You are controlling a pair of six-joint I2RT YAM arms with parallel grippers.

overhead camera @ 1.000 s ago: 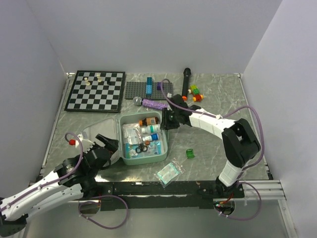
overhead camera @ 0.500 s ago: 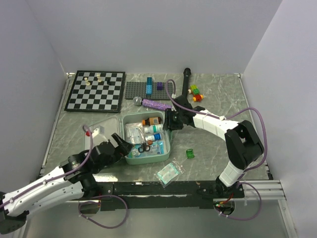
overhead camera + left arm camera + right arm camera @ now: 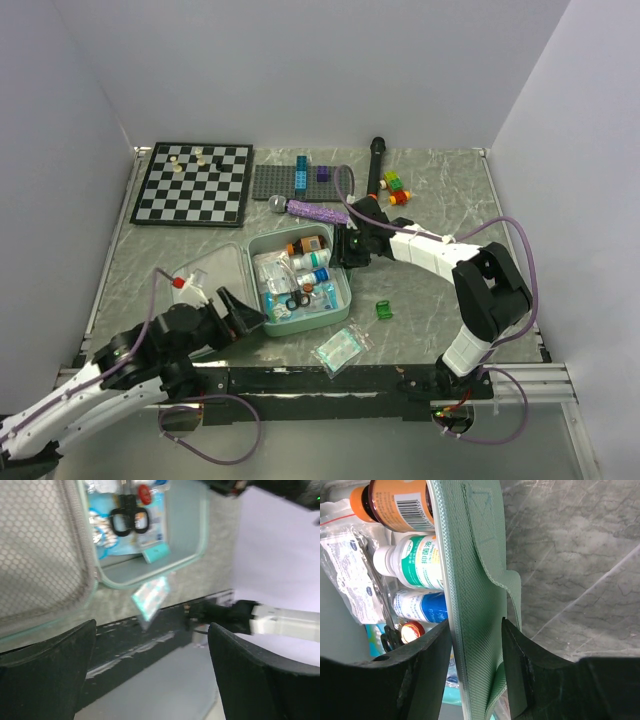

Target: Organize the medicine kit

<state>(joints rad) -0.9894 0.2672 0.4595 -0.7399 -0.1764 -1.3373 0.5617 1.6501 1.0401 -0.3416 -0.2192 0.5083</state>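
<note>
The mint-green medicine kit [image 3: 312, 321] lies open at the table's middle. Its grey-lined lid [image 3: 212, 272] lies flat to the left. The tray holds an orange bottle [image 3: 395, 502], a white-and-green bottle [image 3: 415, 562], a blue bottle [image 3: 420, 606], black scissors [image 3: 129, 520] and packets. My right gripper [image 3: 344, 250] straddles the kit's right wall [image 3: 470, 580], one finger inside the tray and one outside. My left gripper [image 3: 246, 312] hovers open and empty over the kit's near-left corner, by the hinge; its fingers [image 3: 45, 675] frame the table's front edge.
A clear teal packet [image 3: 340, 350] lies near the front edge, with a small green block [image 3: 383, 310] to its right. At the back are a chessboard [image 3: 193, 183], a grey studded plate [image 3: 290, 180], a purple-handled microphone [image 3: 305, 210], a black stick [image 3: 375, 165] and coloured bricks [image 3: 395, 188].
My left arm swung in toward the kit, then drew back toward the front edge, uncovering the lid. The kit has turned slightly. My right gripper stays on the kit's wall.
</note>
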